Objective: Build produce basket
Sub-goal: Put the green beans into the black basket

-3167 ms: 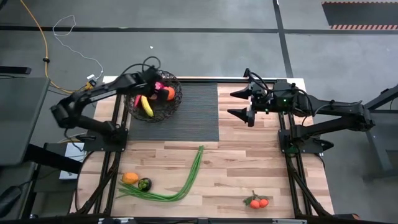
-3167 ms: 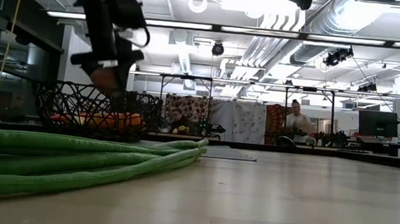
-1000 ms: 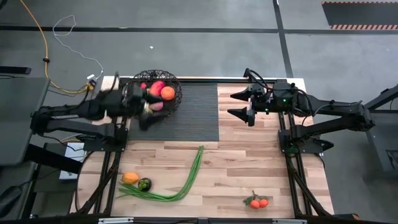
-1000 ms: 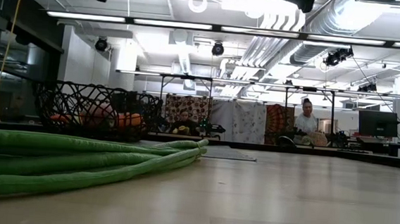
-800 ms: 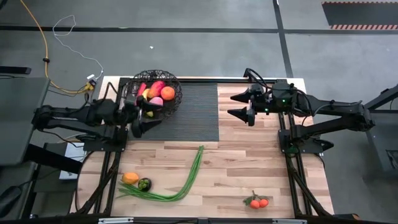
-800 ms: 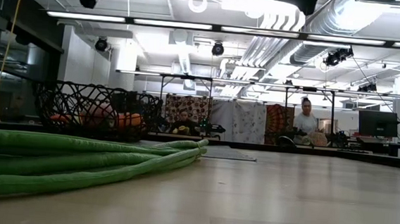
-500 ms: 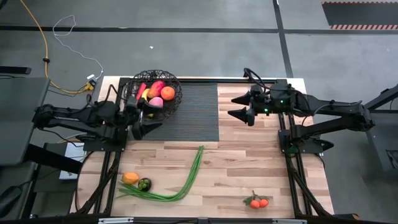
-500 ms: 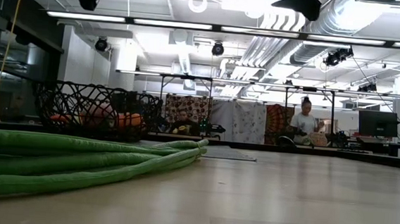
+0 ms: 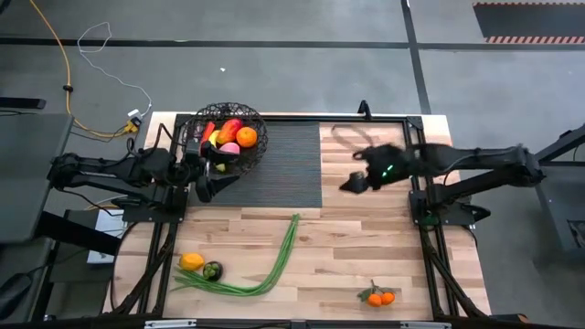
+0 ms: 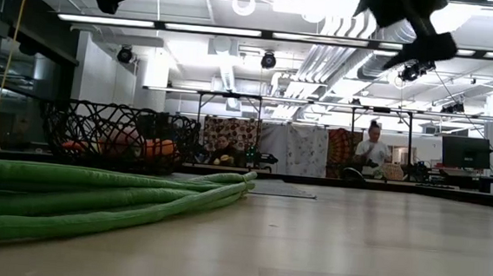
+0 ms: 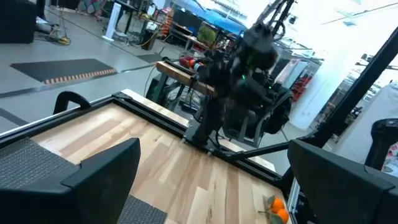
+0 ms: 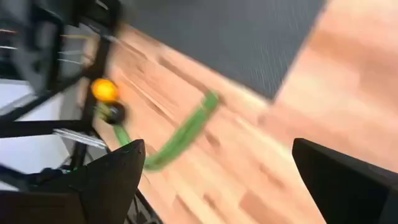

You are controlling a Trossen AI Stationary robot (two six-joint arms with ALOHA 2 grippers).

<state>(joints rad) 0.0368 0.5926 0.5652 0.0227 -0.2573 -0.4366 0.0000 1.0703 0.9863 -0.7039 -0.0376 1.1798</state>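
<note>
Near the surface's far left corner, the basket (image 9: 226, 139) holds several fruits. Both grippers, left (image 9: 203, 180) and right (image 9: 351, 182), are released, empty. Next: fetch the green stalks (image 9: 265, 270) near the front edge.

From my seat the table (image 9: 366, 247) reads as pale wood planks with a smooth, slightly satin finish. Beside my left claw (image 9: 208, 180) lies a dark mat (image 9: 283, 164), matt and finely ribbed, like woven rubber or cloth. The basket (image 9: 256, 146) just beyond that claw is thin black wire, dull rather than shiny. Its orange (image 9: 246, 137) looks smooth and faintly glossy. The green stalks (image 10: 94, 199) look waxy and smooth. Both claws' fingers (image 11: 106, 171) look like matt black plastic.
</note>
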